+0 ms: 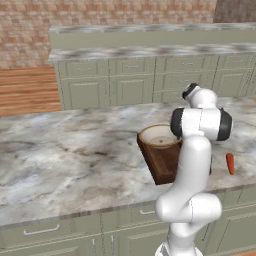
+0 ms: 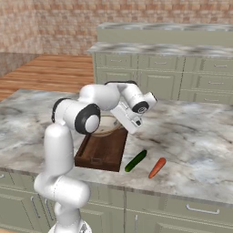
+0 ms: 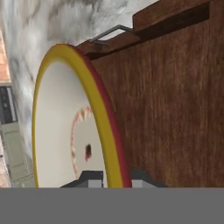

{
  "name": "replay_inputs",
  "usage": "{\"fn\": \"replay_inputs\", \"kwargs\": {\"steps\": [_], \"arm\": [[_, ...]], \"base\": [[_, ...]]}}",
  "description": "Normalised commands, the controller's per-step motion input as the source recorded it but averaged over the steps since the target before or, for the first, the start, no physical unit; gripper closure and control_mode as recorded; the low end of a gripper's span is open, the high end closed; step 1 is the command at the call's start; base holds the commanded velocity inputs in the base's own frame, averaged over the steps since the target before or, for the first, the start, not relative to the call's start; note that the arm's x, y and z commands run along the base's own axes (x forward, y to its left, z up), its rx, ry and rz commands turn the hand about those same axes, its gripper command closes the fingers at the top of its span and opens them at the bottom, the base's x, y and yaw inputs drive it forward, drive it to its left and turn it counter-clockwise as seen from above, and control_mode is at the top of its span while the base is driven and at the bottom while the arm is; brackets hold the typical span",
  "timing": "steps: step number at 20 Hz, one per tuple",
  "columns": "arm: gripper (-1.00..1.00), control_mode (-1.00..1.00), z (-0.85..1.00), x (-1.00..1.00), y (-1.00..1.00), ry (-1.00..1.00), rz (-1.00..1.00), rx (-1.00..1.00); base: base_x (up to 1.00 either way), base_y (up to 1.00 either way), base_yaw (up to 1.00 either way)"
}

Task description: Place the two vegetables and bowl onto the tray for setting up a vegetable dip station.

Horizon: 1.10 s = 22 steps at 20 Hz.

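Note:
My gripper is shut on the rim of the bowl, with one fingertip on each side of the rim. The bowl is red outside and cream inside, and it sits over the far end of the dark wooden tray. I cannot tell whether it rests on the tray or hangs just above it. In the right base view my gripper reaches down at the bowl's right edge. The green cucumber and the orange carrot lie on the counter right of the tray. In the left base view I see the bowl, the tray and the carrot.
The tray stands near the front edge of a marble island counter. A metal handle sticks out of the tray's end. Behind the island runs a row of green cabinets under a brick wall.

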Motion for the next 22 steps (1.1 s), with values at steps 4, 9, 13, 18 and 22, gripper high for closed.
{"fn": "replay_inputs", "kwargs": {"steps": [4,9,13,18,22], "arm": [[1.00,-1.00,-0.10,0.22,0.00,0.00,0.00,0.00],[1.00,-1.00,-0.12,0.18,0.00,0.00,0.00,0.00],[1.00,-1.00,-0.13,0.13,0.00,0.00,0.00,0.00],[1.00,-1.00,-0.14,0.04,0.00,0.00,0.00,0.00],[1.00,-1.00,-0.14,0.05,0.00,0.00,0.00,0.00]], "base": [[0.00,0.00,0.00],[0.00,0.00,0.00],[0.00,0.00,0.00],[0.00,0.00,0.00],[0.00,0.00,0.00]]}}
